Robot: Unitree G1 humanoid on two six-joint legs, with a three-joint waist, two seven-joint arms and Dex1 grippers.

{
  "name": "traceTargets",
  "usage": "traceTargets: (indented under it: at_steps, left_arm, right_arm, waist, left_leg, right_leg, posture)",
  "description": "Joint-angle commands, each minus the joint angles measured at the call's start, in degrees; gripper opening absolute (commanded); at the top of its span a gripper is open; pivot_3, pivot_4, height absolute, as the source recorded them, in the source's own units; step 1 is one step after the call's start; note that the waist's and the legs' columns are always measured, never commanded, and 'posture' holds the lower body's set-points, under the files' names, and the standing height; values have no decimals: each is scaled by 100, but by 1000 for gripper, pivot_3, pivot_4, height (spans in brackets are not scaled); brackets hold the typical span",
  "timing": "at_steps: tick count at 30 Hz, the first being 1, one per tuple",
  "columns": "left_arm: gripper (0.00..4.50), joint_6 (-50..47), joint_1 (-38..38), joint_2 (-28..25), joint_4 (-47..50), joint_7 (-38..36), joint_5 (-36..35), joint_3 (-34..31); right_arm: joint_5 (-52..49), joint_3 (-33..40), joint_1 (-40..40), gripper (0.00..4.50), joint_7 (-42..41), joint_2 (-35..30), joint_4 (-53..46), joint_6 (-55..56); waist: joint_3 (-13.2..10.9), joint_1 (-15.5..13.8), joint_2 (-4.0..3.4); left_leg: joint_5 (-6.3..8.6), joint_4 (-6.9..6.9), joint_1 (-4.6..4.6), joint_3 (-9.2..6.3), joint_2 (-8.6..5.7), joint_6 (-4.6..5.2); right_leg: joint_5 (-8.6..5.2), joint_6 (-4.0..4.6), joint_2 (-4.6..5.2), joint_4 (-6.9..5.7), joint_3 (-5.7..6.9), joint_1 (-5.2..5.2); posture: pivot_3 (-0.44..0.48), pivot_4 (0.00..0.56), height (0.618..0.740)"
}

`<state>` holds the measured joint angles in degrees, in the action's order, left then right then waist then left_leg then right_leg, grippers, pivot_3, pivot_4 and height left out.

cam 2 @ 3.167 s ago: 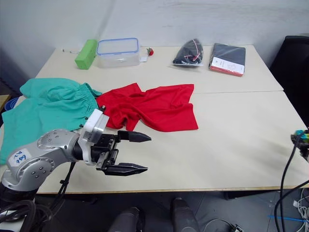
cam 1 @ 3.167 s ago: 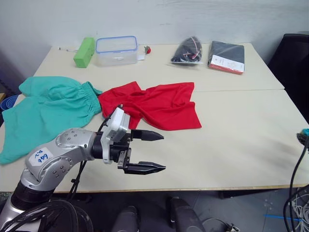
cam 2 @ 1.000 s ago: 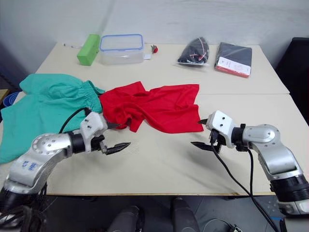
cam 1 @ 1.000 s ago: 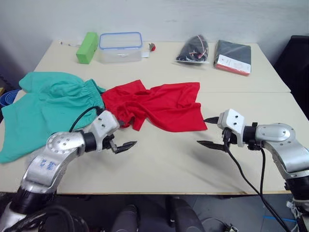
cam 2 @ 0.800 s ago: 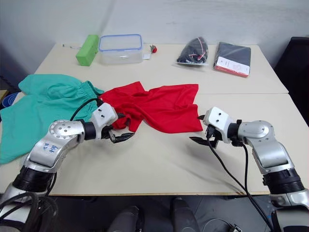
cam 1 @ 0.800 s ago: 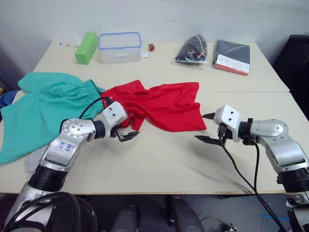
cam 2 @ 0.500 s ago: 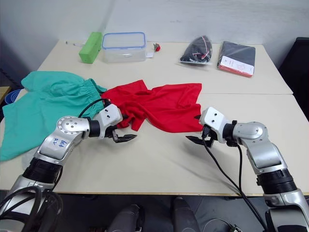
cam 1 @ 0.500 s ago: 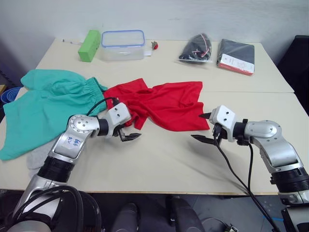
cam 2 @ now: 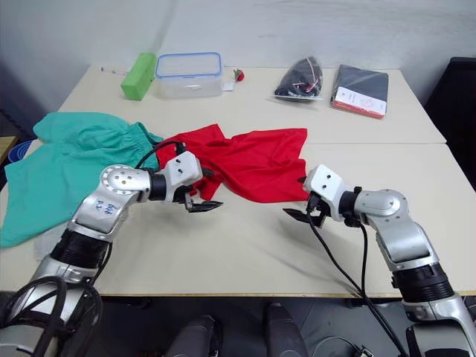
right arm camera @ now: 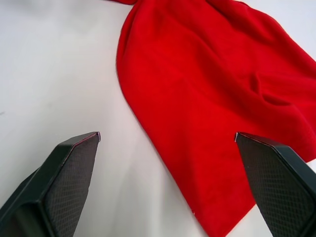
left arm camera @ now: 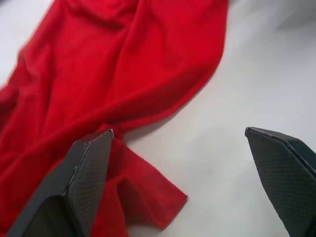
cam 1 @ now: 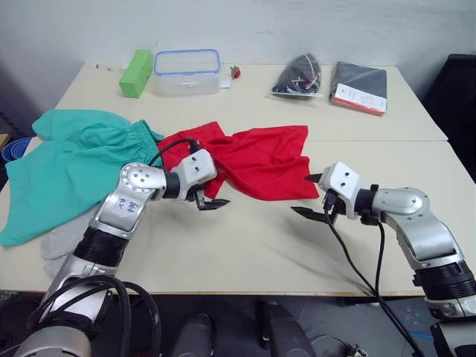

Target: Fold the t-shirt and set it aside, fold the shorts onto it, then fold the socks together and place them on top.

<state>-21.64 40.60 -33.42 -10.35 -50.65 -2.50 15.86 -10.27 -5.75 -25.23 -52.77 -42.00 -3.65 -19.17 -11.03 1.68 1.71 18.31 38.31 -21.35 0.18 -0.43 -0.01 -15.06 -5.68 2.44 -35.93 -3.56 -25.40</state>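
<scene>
The red t-shirt (cam 1: 253,160) lies crumpled in the middle of the table (cam 1: 245,245). My left gripper (cam 1: 213,198) is open at the shirt's near-left edge, with one finger (left arm camera: 84,168) over a folded corner of the red cloth (left arm camera: 108,74). My right gripper (cam 1: 301,195) is open just off the shirt's near-right corner (right arm camera: 207,89), low over the table and holding nothing. The teal shorts (cam 1: 74,163) are spread out at the left, touching the shirt. The grey socks (cam 1: 63,239) lie at the near-left table edge, partly under the shorts and behind my left arm.
Along the far edge stand a green block (cam 1: 134,73), a clear box with a blue lid (cam 1: 187,72), a black bag (cam 1: 296,76) and a dark flat packet (cam 1: 358,85). A black chair (cam 1: 457,89) is at the right.
My left gripper has moved forward and down to the shirt's near-left edge. My right gripper has moved far left toward the shirt's corner. The left stays open; the right has opened wider.
</scene>
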Motion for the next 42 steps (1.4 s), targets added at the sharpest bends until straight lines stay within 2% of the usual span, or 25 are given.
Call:
traceTargets:
  at_steps: [1,3,6,18,28,29,31,39,42]
  left_arm:
    - [4500,241,134,-1,-348,9,264,45]
    - [4500,325,145,1,-560,20,357,67]
    - [3898,438,162,30,-859,44,435,62]
    - [135,507,34,7,-1090,-15,536,126]
    - [36,203,-435,-344,-228,-353,419,58]
    - [0,147,-496,-383,-101,-384,399,43]
    - [0,24,-623,-459,141,-449,344,-1]
    - [0,-222,-985,-738,650,-574,285,-190]
    - [0,-314,-1196,-860,880,-615,262,-244]
  right_arm:
    - [-84,189,21,4462,59,20,-232,-46]
    - [-64,188,13,4462,88,24,-222,-43]
    - [-49,179,-45,4500,116,44,-126,-24]
    - [349,-45,-526,4500,-55,-4,1051,340]
    - [1008,-572,-1362,4500,-408,302,3098,1260]
    - [1031,-610,-1400,4113,-467,331,3189,1340]
    - [1076,-661,-1459,3641,-542,395,3337,1498]
    - [1265,-741,-1611,918,-777,422,3716,1919]
    - [1258,-726,-1585,16,-899,349,3727,1983]
  waist:
    - [0,7,0]
    - [0,-12,0]
    - [0,-16,0]
    - [2,0,-3]
    - [10,92,-5]
    - [11,97,-5]
    - [14,124,-2]
    - [17,150,-1]
    - [17,155,-1]
  left_leg:
    - [0,-1,1,2,1,0]
    - [0,-2,2,0,4,0]
    - [-1,1,2,0,2,-1]
    - [-10,6,17,2,4,-3]
    - [-12,-3,24,12,9,-5]
    - [-12,-3,26,11,9,-6]
    - [-12,-3,30,8,10,-6]
    - [-12,-5,51,3,11,-6]
    - [-10,-23,92,2,11,-6]
  right_leg:
    - [0,0,-1,-1,-1,-1]
    - [0,1,-2,-2,1,-2]
    - [1,1,2,-2,2,0]
    - [15,7,-2,-6,-1,12]
    - [17,7,-4,-5,-7,11]
    - [17,7,-4,-5,-7,13]
    - [17,7,-3,-3,-5,19]
    - [16,7,0,1,-2,44]
    - [15,9,2,18,-2,89]
  posture:
    - [0,150,740]
    - [0,150,740]
    - [0,150,740]
    - [0,150,740]
    - [0,150,740]
    - [0,150,740]
    - [0,150,740]
    - [0,150,740]
    - [0,150,740]
